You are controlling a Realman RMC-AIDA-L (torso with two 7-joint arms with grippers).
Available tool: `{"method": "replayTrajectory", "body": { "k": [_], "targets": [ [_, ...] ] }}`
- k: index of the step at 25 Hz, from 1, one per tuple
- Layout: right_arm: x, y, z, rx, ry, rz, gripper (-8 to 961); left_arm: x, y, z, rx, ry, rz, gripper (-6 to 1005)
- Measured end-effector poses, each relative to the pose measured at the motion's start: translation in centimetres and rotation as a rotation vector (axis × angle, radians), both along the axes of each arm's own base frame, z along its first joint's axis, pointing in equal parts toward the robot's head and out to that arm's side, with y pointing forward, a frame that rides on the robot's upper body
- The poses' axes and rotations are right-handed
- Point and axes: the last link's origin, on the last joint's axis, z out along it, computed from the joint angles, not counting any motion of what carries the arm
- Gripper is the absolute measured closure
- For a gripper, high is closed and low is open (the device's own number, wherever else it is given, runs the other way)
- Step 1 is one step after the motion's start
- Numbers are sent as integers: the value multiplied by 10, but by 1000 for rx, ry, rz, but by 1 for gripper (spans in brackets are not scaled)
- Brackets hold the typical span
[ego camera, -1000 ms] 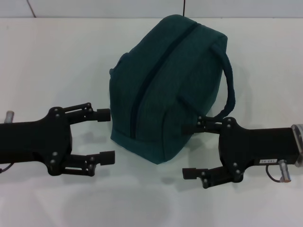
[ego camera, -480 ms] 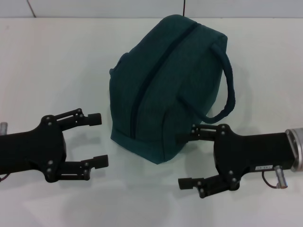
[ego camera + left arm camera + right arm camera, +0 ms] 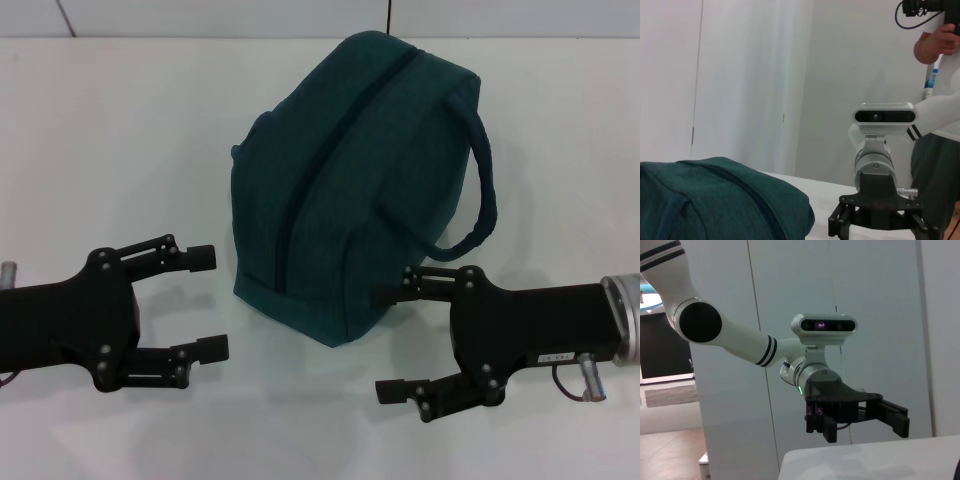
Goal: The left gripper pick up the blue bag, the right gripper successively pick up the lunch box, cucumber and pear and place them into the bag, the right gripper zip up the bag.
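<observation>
The blue bag (image 3: 340, 190) stands on the white table (image 3: 110, 130), its long zipper running closed along the top and one looped handle (image 3: 487, 190) hanging on its right side. My left gripper (image 3: 208, 302) hovers open just left of the bag's near corner, apart from it. My right gripper (image 3: 387, 343) is open at the bag's near right corner, its upper finger close to the fabric. The left wrist view shows the bag (image 3: 715, 200) and the right gripper (image 3: 875, 222) beyond it. The lunch box, cucumber and pear are out of view.
The right wrist view shows the left gripper (image 3: 860, 424) above the table edge (image 3: 865, 455), with white wall panels behind. A person (image 3: 935, 125) holding a camera stands past the table on the right side.
Both grippers have drawn back toward the near edge of the table, the left one away from the bag. Both stay open. The bag has not moved.
</observation>
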Motion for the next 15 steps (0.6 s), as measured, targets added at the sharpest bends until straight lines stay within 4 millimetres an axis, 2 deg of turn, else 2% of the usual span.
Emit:
{"method": "replayTrajectory", "body": {
  "k": [15],
  "targets": [
    [0,0,1,8,18,-18,65,2,-3,-1,-23,-2,-19,116]
  ]
}}
